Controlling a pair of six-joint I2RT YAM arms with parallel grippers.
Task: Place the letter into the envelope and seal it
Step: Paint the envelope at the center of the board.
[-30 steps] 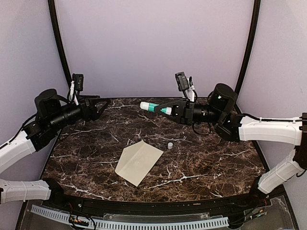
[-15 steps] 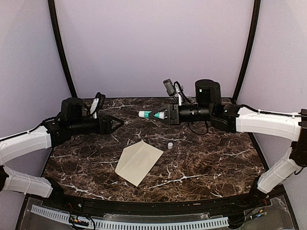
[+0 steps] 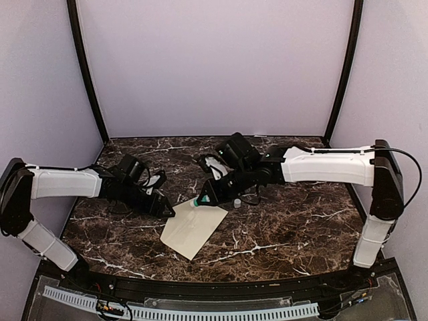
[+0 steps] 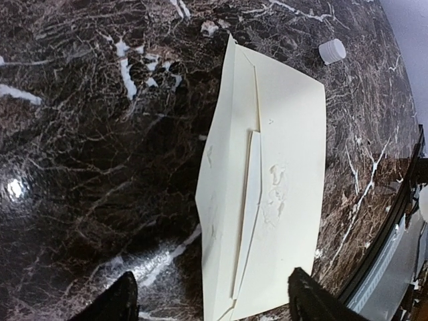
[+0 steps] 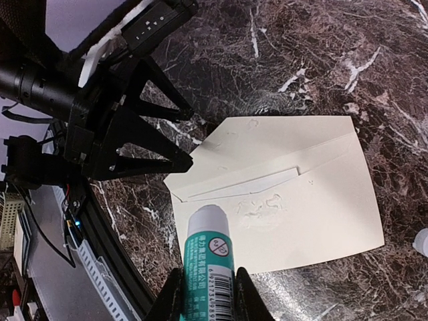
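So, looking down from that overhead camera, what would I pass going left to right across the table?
White forearm of the left arm → long cream-yellow paper envelope → small white plastic cap → white forearm of the right arm.

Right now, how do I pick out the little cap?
On the dark table, find the cream envelope. Off its far right corner, not touching it, stands the cap: a tiny white cylinder, the only small round thing there.

V. glossy marble-look table [image 3: 301, 221], matt paper envelope [image 4: 287, 134], plastic glue stick [image 5: 207, 261]
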